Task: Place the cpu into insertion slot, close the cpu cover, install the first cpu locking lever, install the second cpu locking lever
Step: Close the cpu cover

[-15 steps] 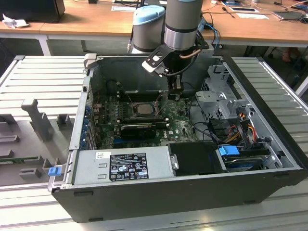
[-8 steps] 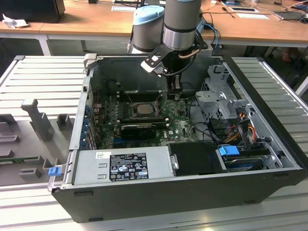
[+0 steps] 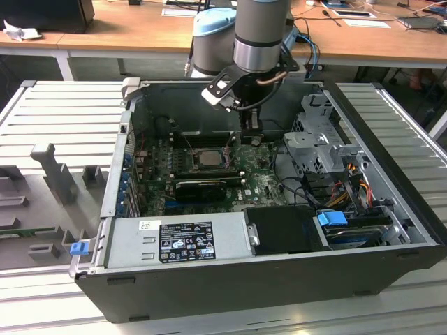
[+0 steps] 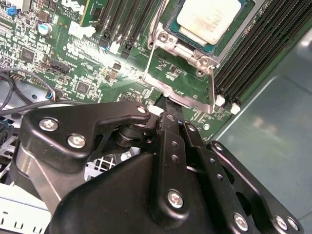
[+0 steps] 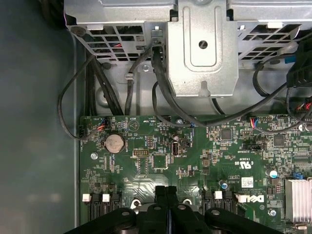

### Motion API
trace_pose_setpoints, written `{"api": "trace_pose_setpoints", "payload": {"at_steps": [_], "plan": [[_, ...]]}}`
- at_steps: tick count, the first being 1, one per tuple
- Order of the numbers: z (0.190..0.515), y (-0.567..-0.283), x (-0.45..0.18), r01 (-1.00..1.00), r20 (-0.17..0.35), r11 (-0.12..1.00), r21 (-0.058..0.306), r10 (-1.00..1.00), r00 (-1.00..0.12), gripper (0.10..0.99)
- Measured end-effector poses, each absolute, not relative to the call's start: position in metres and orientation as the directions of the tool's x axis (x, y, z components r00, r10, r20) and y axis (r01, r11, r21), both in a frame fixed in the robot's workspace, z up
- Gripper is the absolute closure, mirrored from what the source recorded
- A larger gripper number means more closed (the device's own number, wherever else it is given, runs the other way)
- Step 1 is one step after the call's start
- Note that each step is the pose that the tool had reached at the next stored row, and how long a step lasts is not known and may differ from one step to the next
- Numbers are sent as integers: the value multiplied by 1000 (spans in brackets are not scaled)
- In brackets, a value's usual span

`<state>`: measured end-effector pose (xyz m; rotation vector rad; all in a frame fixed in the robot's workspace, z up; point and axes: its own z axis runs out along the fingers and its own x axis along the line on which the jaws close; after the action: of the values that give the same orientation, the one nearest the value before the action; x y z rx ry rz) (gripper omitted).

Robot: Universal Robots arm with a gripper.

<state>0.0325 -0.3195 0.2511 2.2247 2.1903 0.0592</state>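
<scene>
Wooden desks (image 3: 126, 28) stood behind one grey ribbed work surface (image 3: 63, 105). On that surface lay one open computer case (image 3: 230, 283), side panel off, with the motherboard (image 3: 262, 185) facing up.

Item count:
- One robot arm (image 3: 260, 31), reaching down into the case.
- One gripper (image 3: 250, 134) with two black fingers (image 5: 160, 195).
- One cpu (image 3: 207, 158).
- One insertion slot (image 4: 170, 41).
- Two thin wire levers (image 4: 150, 56), one along each of two sides of the slot.
- One labelled power-supply box (image 3: 185, 241) at the near wall of the case.
- One metal drive cage (image 5: 202, 48) and one coin cell (image 5: 115, 143), both in the first wrist view.

Position of the cpu: it sat flat inside the insertion slot, pale metal top upward (image 4: 209, 19), with the silver rim around it.

Gripper state: in both wrist views the two fingers were pressed together side by side, fully closed and gripping nothing (image 5: 166, 191).

Relation to the fingers: in the exterior view the gripper was low over the motherboard, near the cpu, on the exterior view's right of it and slightly farther back. In the second wrist view the fingertips (image 4: 165, 102) were just beside the silver plate at the slot's edge. They were apart from the cpu itself and did not touch its top.
</scene>
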Motion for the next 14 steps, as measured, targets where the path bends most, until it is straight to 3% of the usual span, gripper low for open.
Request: {"api": "trace_pose_setpoints", "payload": {"at_steps": [14], "plan": [[251, -319, 27, 999, 14, -16, 40, 1000, 15, 980]]}}
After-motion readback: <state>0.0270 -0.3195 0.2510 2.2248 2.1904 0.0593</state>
